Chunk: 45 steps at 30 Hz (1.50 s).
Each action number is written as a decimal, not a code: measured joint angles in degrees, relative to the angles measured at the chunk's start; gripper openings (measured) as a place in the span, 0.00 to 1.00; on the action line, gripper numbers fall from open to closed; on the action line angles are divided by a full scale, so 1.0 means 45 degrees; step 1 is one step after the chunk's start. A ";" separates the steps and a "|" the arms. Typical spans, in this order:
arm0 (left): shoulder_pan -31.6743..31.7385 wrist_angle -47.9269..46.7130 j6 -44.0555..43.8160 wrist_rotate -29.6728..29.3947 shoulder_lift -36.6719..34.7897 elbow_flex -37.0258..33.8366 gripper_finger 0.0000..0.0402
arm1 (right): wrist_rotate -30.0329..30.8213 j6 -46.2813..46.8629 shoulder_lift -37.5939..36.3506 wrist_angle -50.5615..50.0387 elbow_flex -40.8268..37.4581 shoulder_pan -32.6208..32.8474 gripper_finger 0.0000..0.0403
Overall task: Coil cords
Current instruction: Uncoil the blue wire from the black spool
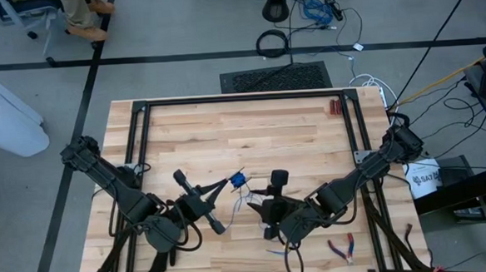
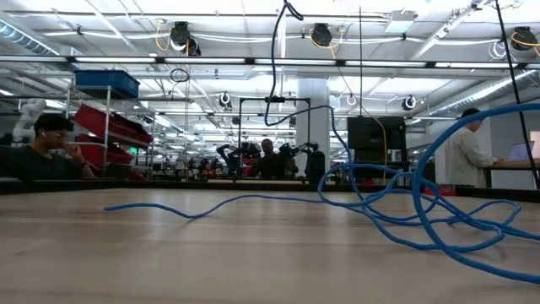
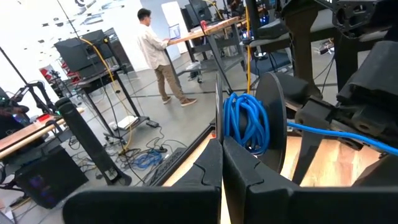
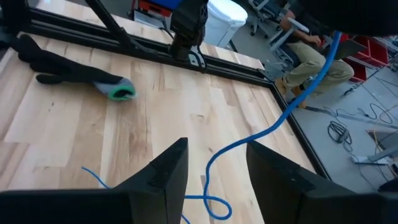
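The blue cord is partly wound on a small dark spool that hangs above the table's middle. My left gripper, coming from the left, is shut on the spool. From the spool the loose cord runs down between the open fingers of my right gripper, which hovers just right of the spool. I cannot see the cord touching those fingers. The rest of the cord lies in slack loops on the wood. My left gripper pinches the spool's thin flange, seen edge-on, between its two shut fingertips. The fingers come level from the table's left. The spool is lifted clear of the table, and the cord leaves it toward the right arm.
Red-handled pliers lie near the front right corner. A small red object sits at the far right. A dark object with a green end lies on the wood toward the front left. A black metal frame borders the table.
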 joint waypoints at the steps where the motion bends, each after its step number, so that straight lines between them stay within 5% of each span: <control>1: 0.0000 0.0001 -0.0004 -0.0001 0.0000 0.0000 0.00 | 0.0000 -0.0078 0.0000 0.0139 0.0000 -0.0020 0.37; 13: 0.0000 0.0010 -0.0009 0.0203 0.0000 0.0000 0.00 | 0.0024 -0.0064 0.0000 0.0689 0.0003 -0.0427 0.32; 23: 0.0000 0.0005 -0.0004 0.0203 0.0000 0.0000 0.00 | 0.0015 -0.0459 0.0000 0.0734 0.0003 -0.0215 0.02; 37: 0.0229 -0.0294 -0.0019 0.0184 0.0181 0.0000 0.00 | -0.1837 -0.2361 0.0000 0.4303 0.0046 0.0787 0.00; 45: 0.0345 -0.0969 0.0119 0.0458 0.0320 0.0000 0.00 | -0.1891 -0.3418 0.0005 0.4255 0.1404 0.1732 0.00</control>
